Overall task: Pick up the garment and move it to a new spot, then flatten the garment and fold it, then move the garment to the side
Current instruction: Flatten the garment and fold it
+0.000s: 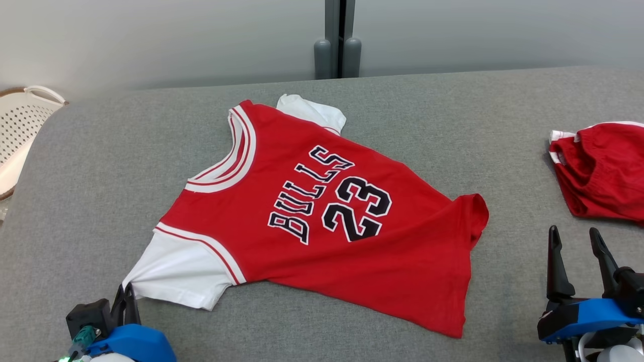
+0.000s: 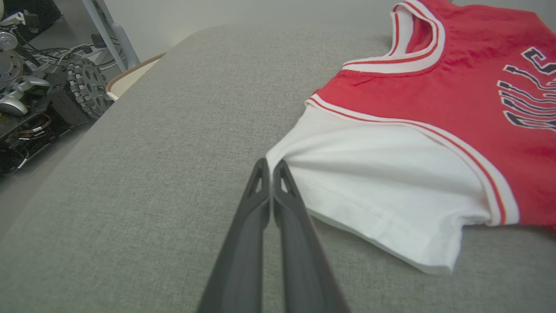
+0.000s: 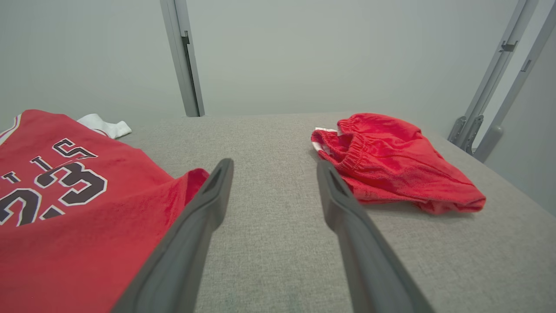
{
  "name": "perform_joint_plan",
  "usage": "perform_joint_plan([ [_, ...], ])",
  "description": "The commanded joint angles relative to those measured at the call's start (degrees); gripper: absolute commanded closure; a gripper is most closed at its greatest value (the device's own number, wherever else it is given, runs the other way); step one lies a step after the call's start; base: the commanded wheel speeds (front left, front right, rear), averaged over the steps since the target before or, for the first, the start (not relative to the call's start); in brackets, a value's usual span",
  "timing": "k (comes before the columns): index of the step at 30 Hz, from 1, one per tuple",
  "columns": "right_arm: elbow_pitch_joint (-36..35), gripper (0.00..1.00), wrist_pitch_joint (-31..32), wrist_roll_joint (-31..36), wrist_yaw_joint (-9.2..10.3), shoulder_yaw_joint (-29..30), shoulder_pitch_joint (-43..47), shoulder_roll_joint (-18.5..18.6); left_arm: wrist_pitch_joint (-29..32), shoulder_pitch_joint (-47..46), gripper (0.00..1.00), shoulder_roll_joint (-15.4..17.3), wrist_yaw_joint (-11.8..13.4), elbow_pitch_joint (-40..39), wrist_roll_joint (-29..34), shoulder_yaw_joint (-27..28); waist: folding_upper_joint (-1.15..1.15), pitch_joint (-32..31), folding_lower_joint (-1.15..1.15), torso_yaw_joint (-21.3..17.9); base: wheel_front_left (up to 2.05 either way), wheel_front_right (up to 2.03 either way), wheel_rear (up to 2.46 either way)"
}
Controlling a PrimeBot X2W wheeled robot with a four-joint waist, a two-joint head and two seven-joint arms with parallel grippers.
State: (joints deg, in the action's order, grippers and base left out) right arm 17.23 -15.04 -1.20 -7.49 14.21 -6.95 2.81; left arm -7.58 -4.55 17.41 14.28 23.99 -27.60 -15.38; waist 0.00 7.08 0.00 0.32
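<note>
While the left gripper [image 2: 271,165] has its jaws clamped on a sleeve corner of the jersey [image 1: 322,216], spread left of the shorts [image 1: 601,171], so thin a bite may slip under pull; the right gripper [image 1: 574,230] has its jaws apart.

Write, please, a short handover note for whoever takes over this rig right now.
Left gripper: shut on the jersey, at the corner of its near white sleeve.
Right gripper: open, empty, over the grey table between the jersey hem and the red shorts.
Jersey: spread face up mid-table, mostly flat; hem corner nearest the right gripper curled, far sleeve partly tucked under.
Done: laid out, not folded.
Left: smooth it, fold, move aside.
</note>
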Motion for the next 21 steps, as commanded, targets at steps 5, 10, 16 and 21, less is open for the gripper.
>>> perform_joint_plan([
  [5,0.21,0.0,-0.2,0.39,-0.01,0.26,0.26,0.16,-1.73,0.21,0.89,-0.11,0.28,0.86,-0.11,0.26,0.0,-0.59,0.0,-0.76,0.0,0.0,0.0],
  [10,1.0,0.0,-0.2,0.8,-0.01,-0.71,0.11,0.16,-3.59,-1.22,0.0,-2.21,-1.23,0.24,0.23,-1.68,0.0,-1.37,0.0,-0.9,0.0,0.0,0.0],
  [16,2.74,0.0,0.93,1.28,-0.01,-2.73,-0.96,0.16,-5.43,-3.16,0.0,-4.17,-2.91,-1.3,1.97,-4.65,0.0,-2.14,0.0,-0.62,0.0,0.0,0.0],
  [21,5.68,0.0,4.05,1.82,-0.01,-5.47,-4.01,0.16,-6.31,-4.89,0.0,-5.86,-3.9,-3.3,3.74,-7.15,0.0,-2.39,0.0,-0.17,0.0,0.0,0.0],
])
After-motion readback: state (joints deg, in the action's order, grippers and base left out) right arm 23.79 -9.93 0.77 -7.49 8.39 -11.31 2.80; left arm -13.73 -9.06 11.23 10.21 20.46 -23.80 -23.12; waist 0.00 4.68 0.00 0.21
